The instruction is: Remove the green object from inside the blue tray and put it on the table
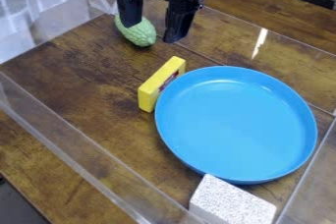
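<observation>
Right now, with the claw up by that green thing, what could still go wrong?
The open jaws are beside the green object on the table; rising carelessly might nudge it, and its rounded shape could roll. The yellow block leans against the blue tray, so any bump may shift it.

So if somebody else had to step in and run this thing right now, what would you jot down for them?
Gripper: open, pointing down over the far part of the table, holding nothing.
Green object: lying on the table by the gripper's left finger, outside the blue tray; whether the finger touches it is unclear.
Blue tray: empty.
Also there: yellow block at the tray's rim, sponge at the near edge.
Done: green object out and set down.
Left: lift the gripper away.
</observation>
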